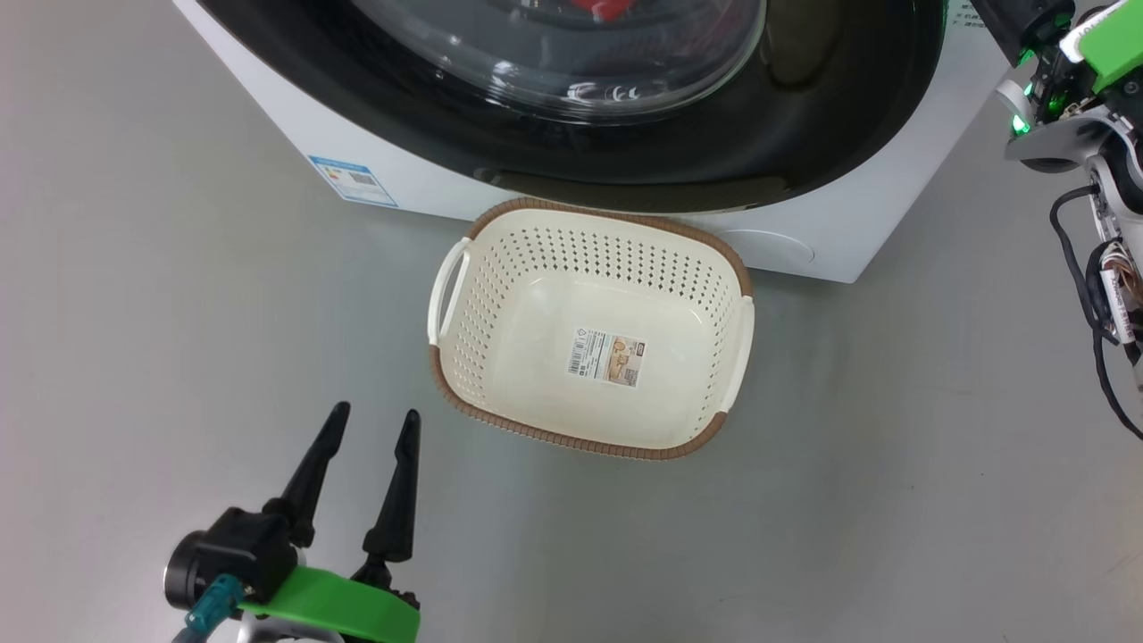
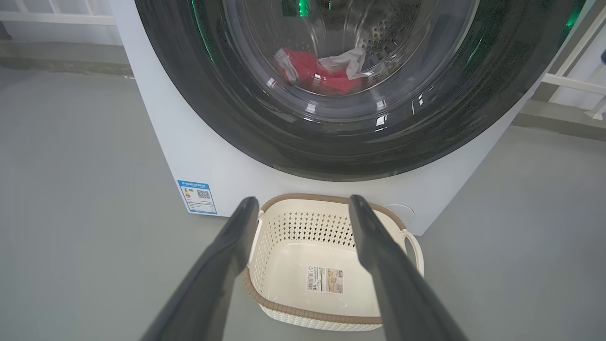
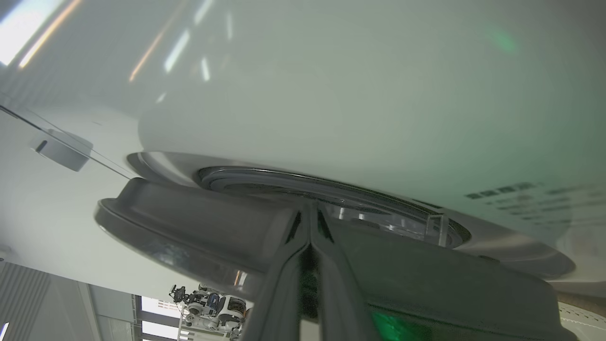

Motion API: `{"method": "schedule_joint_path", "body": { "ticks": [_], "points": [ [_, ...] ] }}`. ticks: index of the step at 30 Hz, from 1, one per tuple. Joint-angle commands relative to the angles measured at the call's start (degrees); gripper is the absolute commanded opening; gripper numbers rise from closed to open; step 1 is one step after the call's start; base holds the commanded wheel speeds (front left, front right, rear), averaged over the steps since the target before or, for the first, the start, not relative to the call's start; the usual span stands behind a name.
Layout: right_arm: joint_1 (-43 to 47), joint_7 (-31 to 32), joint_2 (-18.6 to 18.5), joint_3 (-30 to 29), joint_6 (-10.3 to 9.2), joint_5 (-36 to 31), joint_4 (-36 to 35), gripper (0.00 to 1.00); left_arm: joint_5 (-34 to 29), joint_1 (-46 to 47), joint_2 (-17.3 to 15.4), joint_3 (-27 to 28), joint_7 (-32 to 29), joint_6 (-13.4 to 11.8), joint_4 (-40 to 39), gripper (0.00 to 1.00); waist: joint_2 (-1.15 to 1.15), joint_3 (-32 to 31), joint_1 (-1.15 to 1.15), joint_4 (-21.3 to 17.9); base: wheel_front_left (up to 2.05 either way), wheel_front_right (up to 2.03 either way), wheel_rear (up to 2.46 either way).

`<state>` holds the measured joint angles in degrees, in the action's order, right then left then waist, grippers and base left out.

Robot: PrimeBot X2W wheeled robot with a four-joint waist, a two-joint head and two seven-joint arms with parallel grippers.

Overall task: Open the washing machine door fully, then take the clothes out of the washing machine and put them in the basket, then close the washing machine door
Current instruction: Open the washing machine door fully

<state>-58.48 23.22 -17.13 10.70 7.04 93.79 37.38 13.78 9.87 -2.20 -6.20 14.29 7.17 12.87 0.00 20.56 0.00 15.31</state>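
Grey floor (image 1: 134, 313) w/ white washing machine (image 1: 830, 241); empty basket (image 1: 500, 295) sits just in front, below the washing machine door (image 1: 848, 107), red & white clothes (image 2: 326, 76) visible thru it. Left gripper (image 1: 376, 411) hangs near the basket, fingers spread wide, nothing held. Right gripper (image 3: 310, 208) has fingers pressed together, tips at the door's rim.

Most likely a robot test lab or demo hall rather than a home laundry. Laid out with the washing machine (image 2: 227, 161) standing free on a bare, smooth grey floor (image 2: 71, 213). Bounded behind the washing machine by white railings (image 2: 57, 19) above a low grey ledge (image 2: 61, 59). Lit, beyond the washing machine in the right wrist view, by bright windows (image 3: 151, 308). Equipped there with a further cabled rig (image 3: 208, 305), too small to identify, beside ribbed grey wall panels (image 3: 38, 303).
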Motion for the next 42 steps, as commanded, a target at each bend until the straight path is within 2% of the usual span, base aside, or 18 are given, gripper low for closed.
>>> {"method": "schedule_joint_path", "body": {
  "ticks": [1, 12, 42],
  "points": [
    [-1.72, 0.19, 0.63, 0.7, 0.45, -0.76, -1.27, 0.0, 0.3, 1.13, -0.67, 1.62, 0.71, 0.31, -1.16, 1.0, 0.0, 0.18, 0.0, 0.04, 0.0, 0.0, 0.0],
    [-0.38, 2.63, 1.44, 2.0, 0.45, -1.86, -1.4, 0.0, 0.56, 1.17, -0.67, 1.54, 0.71, 0.32, -0.94, 1.0, 0.0, -0.7, 0.0, 0.06, 0.0, 0.0, 0.0],
    [9.62, 10.64, 4.14, 6.51, 0.45, -2.48, -5.15, 0.0, -1.53, -2.39, -0.67, 2.89, 0.71, 0.32, -1.1, 1.0, 0.0, -7.65, 0.0, -2.97, 0.0, 0.0, 0.0]
  ]
}}
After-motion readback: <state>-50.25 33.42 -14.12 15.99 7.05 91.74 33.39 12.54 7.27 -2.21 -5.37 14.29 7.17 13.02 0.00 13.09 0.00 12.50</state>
